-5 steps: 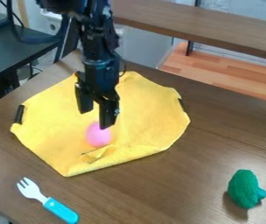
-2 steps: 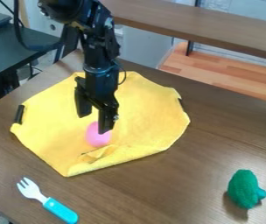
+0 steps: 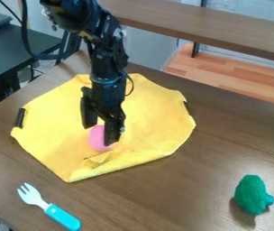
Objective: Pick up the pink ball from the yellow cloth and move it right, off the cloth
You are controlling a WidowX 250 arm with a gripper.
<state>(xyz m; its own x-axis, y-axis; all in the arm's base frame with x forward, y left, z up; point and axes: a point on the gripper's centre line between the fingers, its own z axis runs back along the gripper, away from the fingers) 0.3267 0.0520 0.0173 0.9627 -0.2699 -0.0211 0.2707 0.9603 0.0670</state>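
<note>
My tool (image 3: 99, 135) is open, fingers well apart and gripping nothing, and an off-centre finger could roll the pink egg-shaped toy (image 3: 95, 139) or ruck the yellow cloth (image 3: 154, 122)

Black from shoulder housing to fingertips, a jointed robot arm (image 3: 107, 58) shows its working parts.
The upper housing (image 3: 73, 14) is bulky and rounded, dotted with small pale spots along its edge, and a brownish-gold patch marks the joint below. A thick dark cable (image 3: 26, 40) curves in a broad loop beside it. Farther down, the narrower forearm is uneven and blocky, ringed by a dull blue-grey band (image 3: 105, 81), with a thin black wire (image 3: 131, 85) bowing out alongside. The matching black tool (image 3: 99, 135) has two blunt, slab-like fingers, one bearing a small pale fitting.
</note>
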